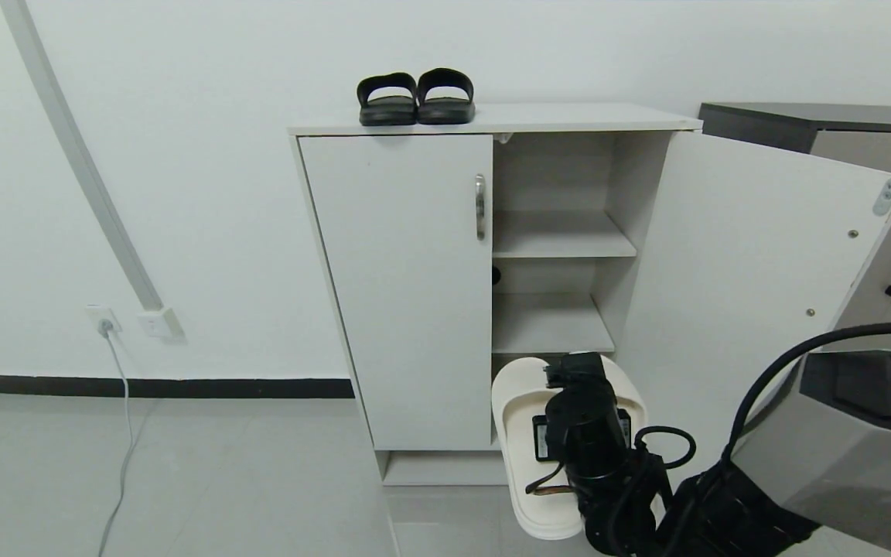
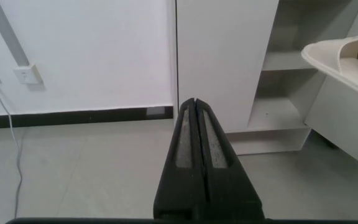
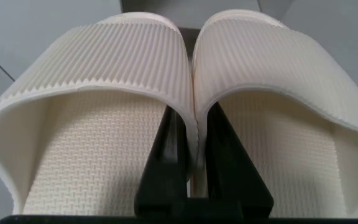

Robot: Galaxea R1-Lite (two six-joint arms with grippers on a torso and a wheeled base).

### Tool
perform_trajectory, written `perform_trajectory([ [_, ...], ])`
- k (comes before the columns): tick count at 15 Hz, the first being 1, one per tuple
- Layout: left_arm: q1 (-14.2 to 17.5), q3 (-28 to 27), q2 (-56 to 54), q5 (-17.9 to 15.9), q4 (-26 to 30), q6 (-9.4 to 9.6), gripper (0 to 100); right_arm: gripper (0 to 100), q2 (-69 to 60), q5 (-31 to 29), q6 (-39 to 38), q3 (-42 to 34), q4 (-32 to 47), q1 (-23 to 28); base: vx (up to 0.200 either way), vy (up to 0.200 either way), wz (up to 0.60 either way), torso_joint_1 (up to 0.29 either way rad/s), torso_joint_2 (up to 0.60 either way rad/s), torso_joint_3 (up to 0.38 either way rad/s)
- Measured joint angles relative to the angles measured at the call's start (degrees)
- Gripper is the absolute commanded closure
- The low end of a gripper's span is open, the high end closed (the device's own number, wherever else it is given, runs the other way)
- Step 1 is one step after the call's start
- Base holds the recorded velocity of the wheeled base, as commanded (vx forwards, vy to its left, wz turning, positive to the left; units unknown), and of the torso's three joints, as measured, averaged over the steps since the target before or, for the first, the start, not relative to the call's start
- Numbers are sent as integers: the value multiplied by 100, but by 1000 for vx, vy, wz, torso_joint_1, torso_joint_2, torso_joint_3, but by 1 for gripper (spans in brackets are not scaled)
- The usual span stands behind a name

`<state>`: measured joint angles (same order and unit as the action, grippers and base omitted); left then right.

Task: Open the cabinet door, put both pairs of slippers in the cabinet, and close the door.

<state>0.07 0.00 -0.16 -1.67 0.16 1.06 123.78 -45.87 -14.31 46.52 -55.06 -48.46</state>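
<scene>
A white cabinet (image 1: 399, 294) stands against the wall, its right door (image 1: 747, 278) swung open and its left door closed. Black slippers (image 1: 416, 97) sit on its top. My right gripper (image 1: 577, 371) holds a pair of cream slippers (image 1: 519, 433) in front of the cabinet's lowest opening; its fingers (image 3: 166, 155) pinch the two inner side walls of the cream slippers (image 3: 191, 124) together. My left gripper (image 2: 195, 109) is shut with nothing in it, low over the floor left of the cabinet (image 2: 229, 62), and the cream slippers (image 2: 344, 56) show beyond it.
Two bare shelves (image 1: 561, 236) show inside the open half. A dark grey cabinet (image 1: 863, 155) stands behind the open door. A wall socket with a cable (image 1: 105, 325) is at the left, with open floor in front.
</scene>
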Motion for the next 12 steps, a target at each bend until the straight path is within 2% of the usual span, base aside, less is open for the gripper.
perform_trajectory([
  [5, 2, 0, 0, 1, 2, -9, 100, 100, 251, -40, -2, 63, -39, 34, 0, -200, 0, 3, 2, 3],
  [12, 6, 0, 5, 0, 0, -22, 100, 100, 282, -38, 52, 11, -206, 23, 0, 0, 0, 0, 0, 0],
])
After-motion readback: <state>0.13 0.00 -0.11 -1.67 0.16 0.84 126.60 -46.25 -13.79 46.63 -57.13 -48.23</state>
